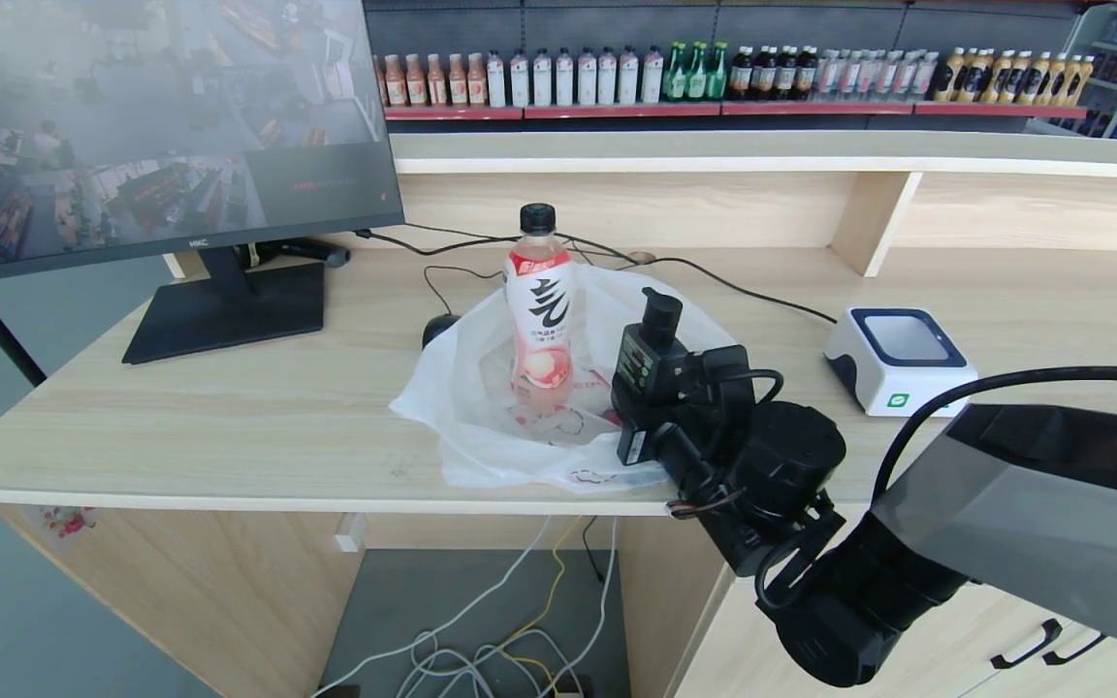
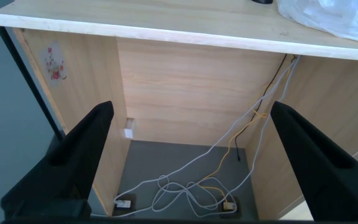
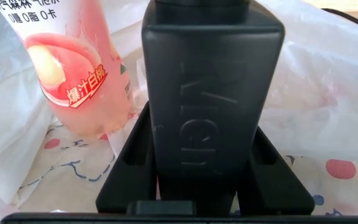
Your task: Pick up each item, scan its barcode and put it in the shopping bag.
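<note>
We judge the step in hand is bagging: the right end effector (image 3: 201, 180) is around a black bottle (image 1: 651, 359), upright on the right part of the white shopping bag (image 1: 462, 397) on the tabletop (image 1: 229, 417), near the pink bottle (image 1: 539, 310) standing in the bag (the scanner (image 1: 898, 364) sits apart, further right). The left end effector (image 2: 191, 155) hangs below the tabletop edge w/ fingers apart, holding nothing. The next move, we think, asks to release the black bottle in the bag w/o tipping the pink one, & only then to withdraw the end effector.
</note>
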Tool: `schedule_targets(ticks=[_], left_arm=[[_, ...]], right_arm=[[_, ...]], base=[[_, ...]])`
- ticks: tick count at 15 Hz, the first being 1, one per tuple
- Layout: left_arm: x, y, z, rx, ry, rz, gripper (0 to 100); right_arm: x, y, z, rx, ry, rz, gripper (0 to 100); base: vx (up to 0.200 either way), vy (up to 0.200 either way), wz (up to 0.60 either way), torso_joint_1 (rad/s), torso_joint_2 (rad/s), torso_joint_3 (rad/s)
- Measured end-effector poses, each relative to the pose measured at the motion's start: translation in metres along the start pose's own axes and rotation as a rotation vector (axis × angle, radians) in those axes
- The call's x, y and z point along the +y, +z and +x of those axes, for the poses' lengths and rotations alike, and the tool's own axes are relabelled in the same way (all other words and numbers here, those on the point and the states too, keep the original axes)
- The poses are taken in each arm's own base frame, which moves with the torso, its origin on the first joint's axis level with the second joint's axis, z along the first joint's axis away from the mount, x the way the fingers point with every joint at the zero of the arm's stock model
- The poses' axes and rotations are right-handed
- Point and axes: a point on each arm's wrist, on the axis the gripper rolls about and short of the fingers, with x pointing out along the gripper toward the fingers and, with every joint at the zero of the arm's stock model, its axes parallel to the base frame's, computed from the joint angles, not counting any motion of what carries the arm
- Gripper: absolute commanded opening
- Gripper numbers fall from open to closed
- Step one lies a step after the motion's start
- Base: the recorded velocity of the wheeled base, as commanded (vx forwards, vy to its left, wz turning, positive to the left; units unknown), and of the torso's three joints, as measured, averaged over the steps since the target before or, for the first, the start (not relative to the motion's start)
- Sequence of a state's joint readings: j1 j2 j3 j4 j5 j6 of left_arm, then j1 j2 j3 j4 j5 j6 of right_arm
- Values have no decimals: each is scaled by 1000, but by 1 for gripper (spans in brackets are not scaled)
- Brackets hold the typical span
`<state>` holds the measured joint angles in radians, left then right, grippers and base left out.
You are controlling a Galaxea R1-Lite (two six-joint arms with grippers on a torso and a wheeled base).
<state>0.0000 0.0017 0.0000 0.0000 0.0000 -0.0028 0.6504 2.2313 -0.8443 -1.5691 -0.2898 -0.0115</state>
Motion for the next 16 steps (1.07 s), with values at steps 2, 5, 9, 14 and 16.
schedule_targets(ticks=[2,5,9,14,16], left_arm=[[0,0,0,0,0,0,100],[0,0,0,0,0,0,100],[0,0,0,0,0,0,100],[0,0,0,0,1,-1,100],[0,0,0,0,1,-1,100]], right_arm=[[-1,0,-1,4,-2,4,100],[-1,7,-5,-1,1,15,100],[-5,22,-20,-3,1,17,100],[-15,61,-60,-29,10,33,100],[-22,76,-84,-31,10,35,100]], base=[[0,0,0,0,0,0],[0,0,0,0,0,0],[0,0,0,0,0,0],[0,0,0,0,0,0],[0,0,0,0,0,0]])
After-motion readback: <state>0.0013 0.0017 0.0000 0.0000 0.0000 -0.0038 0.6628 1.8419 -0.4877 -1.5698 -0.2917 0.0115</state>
